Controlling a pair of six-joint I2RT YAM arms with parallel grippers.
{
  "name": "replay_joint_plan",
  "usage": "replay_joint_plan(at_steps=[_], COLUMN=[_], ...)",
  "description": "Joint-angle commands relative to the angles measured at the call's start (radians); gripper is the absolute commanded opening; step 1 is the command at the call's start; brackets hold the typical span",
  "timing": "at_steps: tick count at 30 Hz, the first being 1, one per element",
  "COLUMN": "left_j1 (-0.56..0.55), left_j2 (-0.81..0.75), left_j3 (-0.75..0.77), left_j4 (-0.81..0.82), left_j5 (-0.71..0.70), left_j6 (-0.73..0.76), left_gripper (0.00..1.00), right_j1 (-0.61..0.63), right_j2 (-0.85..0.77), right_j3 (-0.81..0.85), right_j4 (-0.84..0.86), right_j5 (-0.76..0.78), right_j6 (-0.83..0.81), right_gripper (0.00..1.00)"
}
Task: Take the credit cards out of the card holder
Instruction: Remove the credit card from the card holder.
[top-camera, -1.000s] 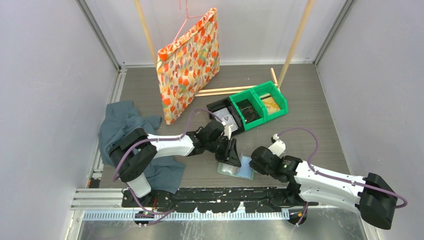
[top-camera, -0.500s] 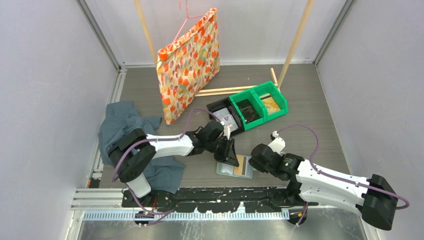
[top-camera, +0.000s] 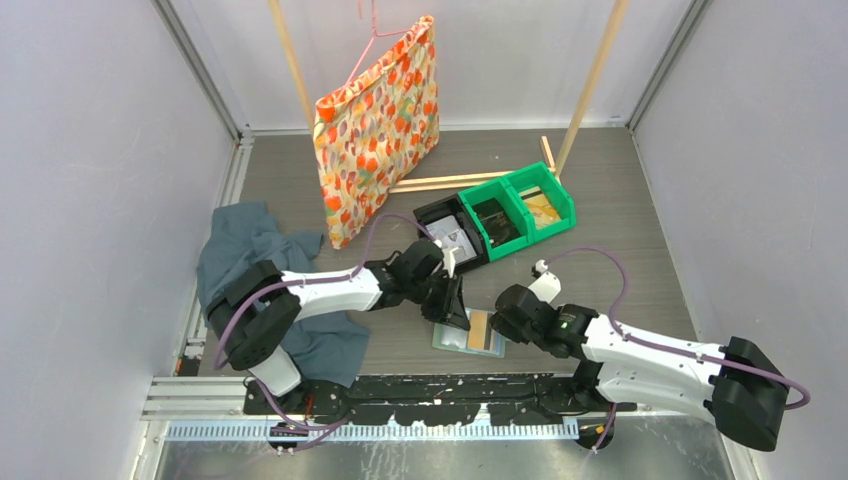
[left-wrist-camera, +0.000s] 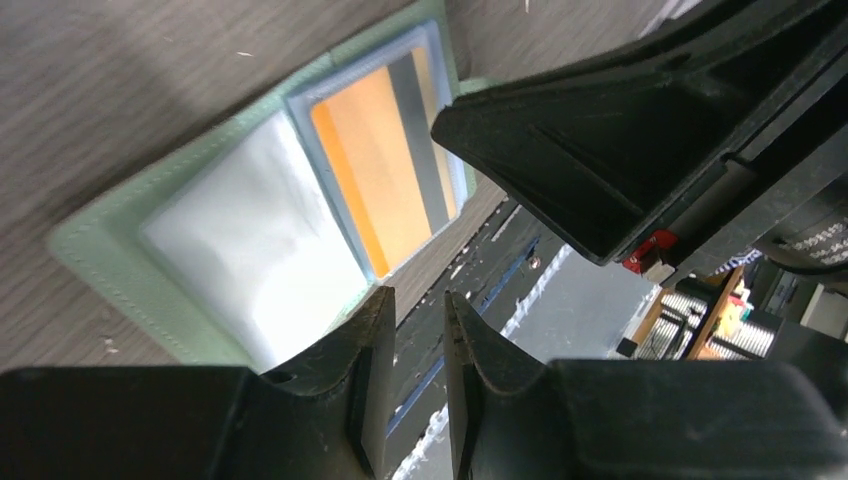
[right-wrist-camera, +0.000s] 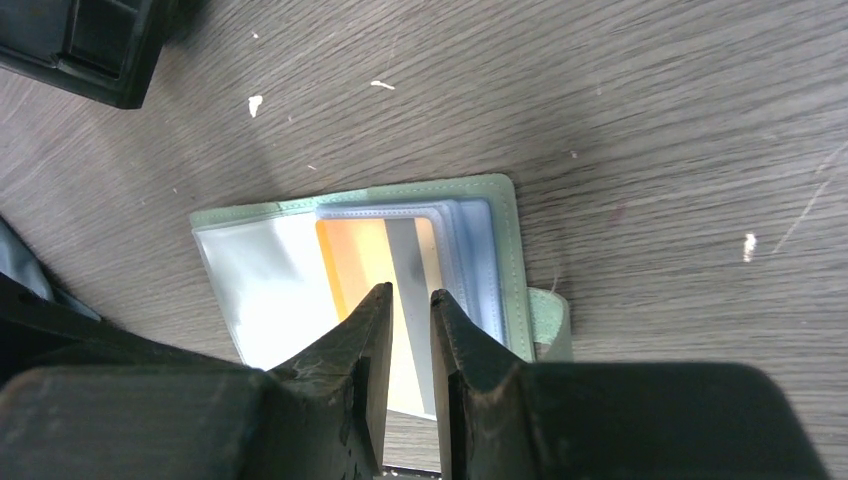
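Sliding in from the right, the right gripper (right-wrist-camera: 410, 295) is now hanging directly over the open card holder (top-camera: 470, 333), nearer than a second ago, and the pale blue flap that was covering the right half is no longer hiding the orange card (left-wrist-camera: 375, 170) beneath it. The left gripper (left-wrist-camera: 412, 300) is hovering at the holder's far-left corner, over the clear window pocket. Its jaws are parted by only a narrow slit, with nothing between them. The right jaws are likewise standing a slit apart above the card's grey stripe. Whether their tips are touching the card cannot be told from the wrist view. The holder is lying flat and spread open on the table (top-camera: 620, 230), close to the near edge between the two arms. The step in hand is probably exposing the card and lining up to draw it out, and no card is out yet. The next move likely calls for the left fingers pinning the green cover while the right ones catch the card's free edge and slide it sideways out of its sleeve. The grey wood-grain tabletop is scuffed and flecked with white specks. Beyond the arms, green bins (top-camera: 520, 205) and a black bin (top-camera: 450, 235) are sitting together, with a teal cloth (top-camera: 240, 250) at the left and a floral bag (top-camera: 380, 120) hanging at the back, all enclosed by pale walls.
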Motion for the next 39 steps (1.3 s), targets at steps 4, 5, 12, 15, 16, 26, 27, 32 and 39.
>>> replay_joint_plan(at_steps=[4,5,12,15,16,26,27,32,39], left_j1=[0.043,0.043,0.038,0.036,0.037,0.036,0.037,0.037,0.037], left_j2=[-0.021,-0.014,0.020,0.024,0.030,0.089,0.091,0.103,0.117], left_j3=[-0.019,-0.024,-0.049,-0.052,-0.050,-0.073,-0.078,-0.091,-0.098], left_j4=[0.009,0.029,0.155,0.163,0.166,0.209,0.216,0.235,0.255], left_j5=[-0.005,0.008,0.062,0.060,0.060,0.053,0.053,0.046,0.051], left_j6=[-0.002,-0.015,-0.076,-0.077,-0.077,-0.095,-0.098,-0.105,-0.113], left_gripper=[0.25,0.25,0.27,0.29,0.30,0.30,0.31,0.31,0.30], right_j1=[-0.002,-0.002,-0.001,-0.002,-0.001,0.000,0.000,-0.001,0.000], right_j2=[0.031,0.036,0.005,-0.011,-0.011,0.015,0.011,-0.020,-0.039], right_j3=[0.021,0.023,0.000,-0.007,-0.009,-0.028,-0.030,-0.024,-0.039], right_j4=[0.072,0.066,-0.015,-0.030,-0.028,0.038,0.042,0.019,0.036], right_j5=[-0.009,-0.004,0.047,0.047,0.045,0.011,0.007,0.008,-0.004], right_j6=[-0.016,-0.015,0.012,0.012,0.011,0.005,0.003,0.003,0.008], right_gripper=[0.26,0.26,0.22,0.22,0.22,0.22,0.22,0.22,0.22])
